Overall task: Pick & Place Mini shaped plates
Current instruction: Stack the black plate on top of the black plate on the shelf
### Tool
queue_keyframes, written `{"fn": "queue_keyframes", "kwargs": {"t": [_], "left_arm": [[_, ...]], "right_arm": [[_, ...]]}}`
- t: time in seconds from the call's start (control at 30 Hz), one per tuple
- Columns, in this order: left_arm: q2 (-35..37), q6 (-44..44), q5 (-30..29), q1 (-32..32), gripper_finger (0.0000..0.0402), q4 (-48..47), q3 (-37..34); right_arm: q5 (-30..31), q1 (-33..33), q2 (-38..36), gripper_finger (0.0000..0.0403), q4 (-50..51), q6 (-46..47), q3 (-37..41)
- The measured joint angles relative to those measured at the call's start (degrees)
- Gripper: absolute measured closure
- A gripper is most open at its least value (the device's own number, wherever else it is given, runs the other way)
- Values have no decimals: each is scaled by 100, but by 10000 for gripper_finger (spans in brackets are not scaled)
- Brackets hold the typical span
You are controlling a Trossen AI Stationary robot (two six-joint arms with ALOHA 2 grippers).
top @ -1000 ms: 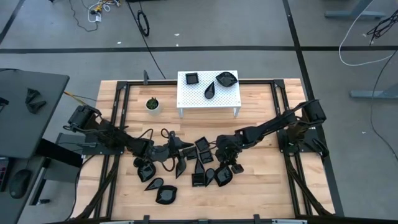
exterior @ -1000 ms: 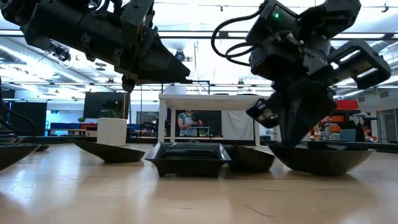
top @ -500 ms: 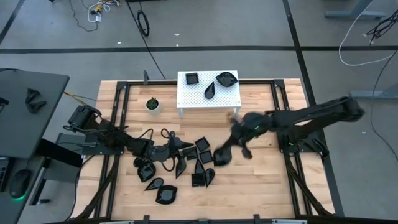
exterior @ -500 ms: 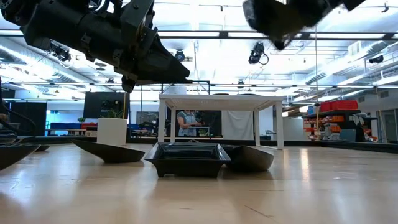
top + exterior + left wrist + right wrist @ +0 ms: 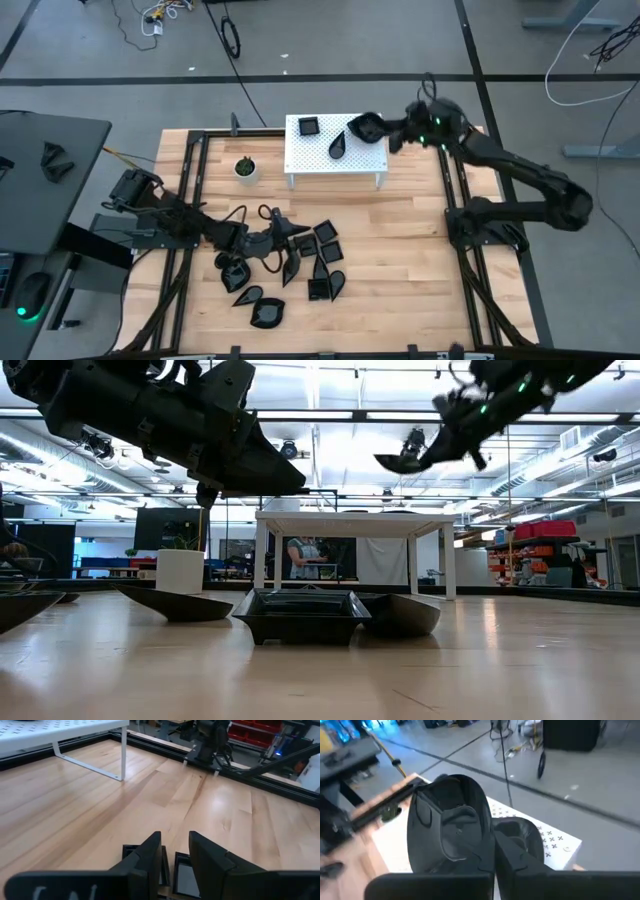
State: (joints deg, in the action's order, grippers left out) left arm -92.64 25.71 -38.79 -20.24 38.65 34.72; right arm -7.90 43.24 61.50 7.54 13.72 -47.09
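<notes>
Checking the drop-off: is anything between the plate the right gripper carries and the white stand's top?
Nothing visible. The right gripper holds the glossy black rounded plate over the white perforated stand, where three black plates already sit.

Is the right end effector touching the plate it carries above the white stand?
Touching: right wrist view shows the right end effector pinching the leaf-shaped plate's rim.

Two dark jointed arms (image 5: 520, 175), black cables

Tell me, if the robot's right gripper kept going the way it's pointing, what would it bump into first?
The right gripper, shut on a black plate, points across the top of the white stand. It would probably first meet the leaf-shaped plate lying there, though how high it rides above the stand is hard to judge.
</notes>
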Motion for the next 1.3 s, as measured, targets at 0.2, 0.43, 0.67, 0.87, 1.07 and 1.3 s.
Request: {"fn": "queue_keyframes", "kwargs": {"t": [0.2, 0.43, 0.67, 0.87, 1.07, 1.3], "left_arm": [[0, -50, 0, 21, 298, -2, 0], [0, -74, 0, 15, 298, -2, 0], [0, -81, 2, 15, 298, -2, 0], [0, -81, 4, 12, 298, -2, 0], [0, -81, 4, 12, 298, -2, 0], [0, -81, 4, 12, 298, -4, 0]], "right_arm": [[-1212, 732, 1054, 399, -643, 555, -60], [-1256, 934, 1610, 399, -409, 545, -430], [-1133, 932, 1658, 399, -156, 443, -448], [-907, 960, 1658, 399, 20, 377, -448], [-907, 962, 1658, 389, 56, 274, -448], [-906, 962, 1658, 340, 79, 59, -448]]}}
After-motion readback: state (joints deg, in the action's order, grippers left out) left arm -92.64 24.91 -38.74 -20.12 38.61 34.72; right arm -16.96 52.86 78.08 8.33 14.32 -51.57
